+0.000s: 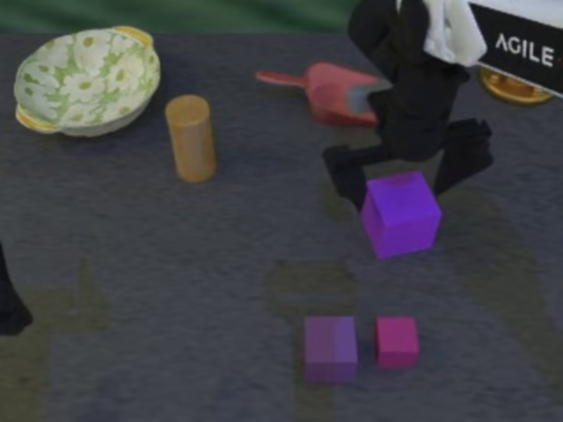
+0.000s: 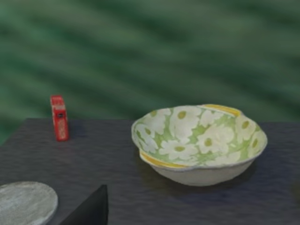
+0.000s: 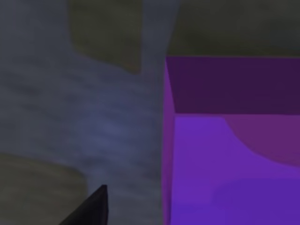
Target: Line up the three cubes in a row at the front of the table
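The larger violet cube [image 1: 401, 214] lies slightly turned on the dark grey table [image 1: 176, 264], right of centre. My right gripper [image 1: 405, 171] hangs over its far side, open, with one black finger on each side and neither touching it. The right wrist view has the violet cube [image 3: 234, 164] filling one side, with a gap of bare table between it and one fingertip [image 3: 96, 206]. Near the front edge the dull purple cube [image 1: 331, 349] and the small magenta-pink cube [image 1: 396, 341] sit side by side, a narrow gap between them.
A flowered bowl [image 1: 86, 79] stands at the back left, an amber cylinder [image 1: 191, 138] beside it. A red scoop [image 1: 330, 88] lies at the back, close behind my right arm. My left arm [image 1: 10, 312] is parked at the left edge, its open gripper facing the bowl [image 2: 199, 140].
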Robot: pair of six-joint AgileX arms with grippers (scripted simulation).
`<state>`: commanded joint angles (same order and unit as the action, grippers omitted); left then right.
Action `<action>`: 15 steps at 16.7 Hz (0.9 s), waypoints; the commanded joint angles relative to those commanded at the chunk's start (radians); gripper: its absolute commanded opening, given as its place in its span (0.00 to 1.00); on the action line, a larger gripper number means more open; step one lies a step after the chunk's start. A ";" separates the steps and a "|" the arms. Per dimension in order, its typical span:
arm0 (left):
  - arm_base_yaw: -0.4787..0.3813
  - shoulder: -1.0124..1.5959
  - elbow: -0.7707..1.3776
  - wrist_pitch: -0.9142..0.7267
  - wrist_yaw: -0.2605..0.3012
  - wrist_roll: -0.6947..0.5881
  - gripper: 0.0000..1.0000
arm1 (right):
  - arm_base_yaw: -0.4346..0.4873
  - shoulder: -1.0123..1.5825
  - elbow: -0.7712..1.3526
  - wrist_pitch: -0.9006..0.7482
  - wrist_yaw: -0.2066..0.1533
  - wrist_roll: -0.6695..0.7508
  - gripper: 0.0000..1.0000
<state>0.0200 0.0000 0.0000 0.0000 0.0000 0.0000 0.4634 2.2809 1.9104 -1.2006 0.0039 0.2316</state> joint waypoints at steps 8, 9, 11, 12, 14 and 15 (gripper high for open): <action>0.000 0.000 0.000 0.000 0.000 0.000 1.00 | 0.001 0.049 -0.150 0.199 0.001 0.001 1.00; 0.000 0.000 0.000 0.000 0.000 0.000 1.00 | 0.001 0.049 -0.150 0.199 0.001 0.001 1.00; 0.000 0.000 0.000 0.000 0.000 0.000 1.00 | 0.001 0.049 -0.150 0.199 0.001 0.001 0.92; 0.000 0.000 0.000 0.000 0.000 0.000 1.00 | 0.001 0.049 -0.150 0.199 0.001 0.001 0.85; 0.000 0.000 0.000 0.000 0.000 0.000 1.00 | 0.001 0.049 -0.150 0.199 0.001 0.001 0.70; 0.000 0.000 0.000 0.000 0.000 0.000 1.00 | 0.001 0.049 -0.150 0.199 0.001 0.001 0.62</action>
<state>0.0200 0.0000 0.0000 0.0000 0.0000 0.0000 0.4646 2.3299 1.7605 -1.0013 0.0044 0.2327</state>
